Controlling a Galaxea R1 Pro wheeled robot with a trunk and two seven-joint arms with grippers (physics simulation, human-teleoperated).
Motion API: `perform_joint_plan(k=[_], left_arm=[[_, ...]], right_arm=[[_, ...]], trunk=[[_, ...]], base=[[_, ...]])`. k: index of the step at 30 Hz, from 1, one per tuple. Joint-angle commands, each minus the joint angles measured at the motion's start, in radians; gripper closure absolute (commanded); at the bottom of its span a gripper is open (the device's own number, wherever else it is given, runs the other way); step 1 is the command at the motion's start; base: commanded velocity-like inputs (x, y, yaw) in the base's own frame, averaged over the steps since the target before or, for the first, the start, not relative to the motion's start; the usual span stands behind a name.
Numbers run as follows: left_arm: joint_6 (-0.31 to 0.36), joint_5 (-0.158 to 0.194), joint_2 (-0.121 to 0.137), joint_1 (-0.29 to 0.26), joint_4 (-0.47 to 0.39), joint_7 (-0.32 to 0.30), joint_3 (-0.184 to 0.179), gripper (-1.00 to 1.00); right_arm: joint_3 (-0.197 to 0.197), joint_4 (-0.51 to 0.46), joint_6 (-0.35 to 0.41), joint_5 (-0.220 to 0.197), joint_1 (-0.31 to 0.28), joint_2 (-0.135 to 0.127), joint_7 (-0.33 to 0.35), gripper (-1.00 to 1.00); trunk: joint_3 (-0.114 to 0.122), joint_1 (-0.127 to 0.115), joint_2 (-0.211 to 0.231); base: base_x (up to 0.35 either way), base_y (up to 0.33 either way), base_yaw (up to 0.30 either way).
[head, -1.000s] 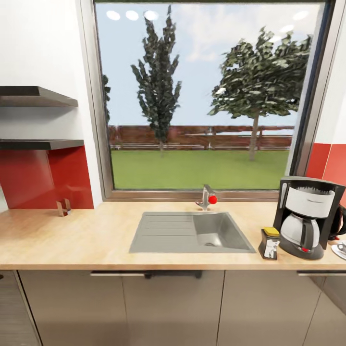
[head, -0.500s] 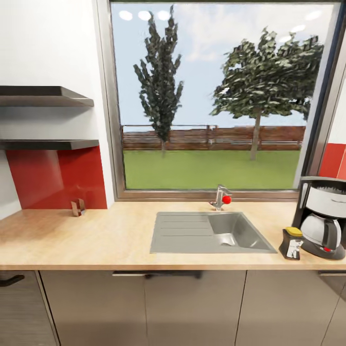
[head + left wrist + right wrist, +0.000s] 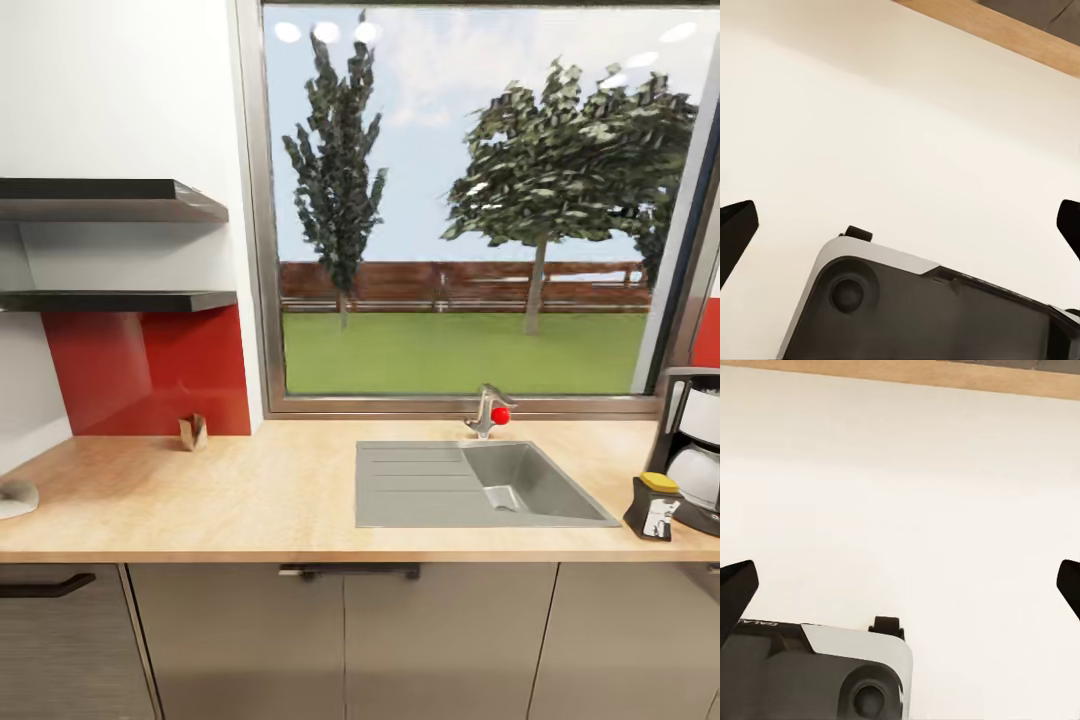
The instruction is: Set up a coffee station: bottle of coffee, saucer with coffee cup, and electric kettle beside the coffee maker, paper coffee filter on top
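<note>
The coffee maker (image 3: pixel 694 452) stands on the countertop (image 3: pixel 250 500) at the far right, cut off by the frame edge. The bottle of coffee (image 3: pixel 652 506), dark with a yellow cap, sits just left of it near the front edge. The kitchen shelf (image 3: pixel 120 299) boards at the upper left look bare. The electric kettle, saucer and coffee cup are out of view. I cannot tell if a pale rounded thing (image 3: pixel 14 497) at the left edge is the paper coffee filter. My left gripper (image 3: pixel 904 225) and right gripper (image 3: pixel 904 585) hang open over pale floor, holding nothing.
A grey sink (image 3: pixel 480 483) with a red-knobbed tap (image 3: pixel 491 411) is set into the worktop under a large window. A small brown holder (image 3: pixel 193 432) stands by the red backsplash. Grey cabinets run below. The robot's base (image 3: pixel 930 315) shows beneath the grippers.
The whole view has shifted: the camera moved left, so the sink, coffee maker and bottle slid rightward in the picture and more shelf shows. Nothing on the counter moved.
</note>
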Motion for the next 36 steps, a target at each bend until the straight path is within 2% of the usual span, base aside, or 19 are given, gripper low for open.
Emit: perform_joint_plan(k=[1, 36], left_arm=[[-0.002, 0.009, 0.0, 0.0, -0.001, 0.001, -0.008, -1.0], [-0.002, 0.006, 0.0, 0.0, -0.001, 0.001, -0.011, -1.0]], right_arm=[[-0.008, 0.003, -0.005, 0.006, -0.001, -0.001, 0.002, -1.0], [-0.008, 0.003, -0.005, 0.006, -0.001, -0.001, 0.001, -1.0]], trunk=[[0.0, 0.0, 0.0], [0.0, 0.0, 0.0]], base=[[0.0, 0.344, 0.0], [0.0, 0.344, 0.0]])
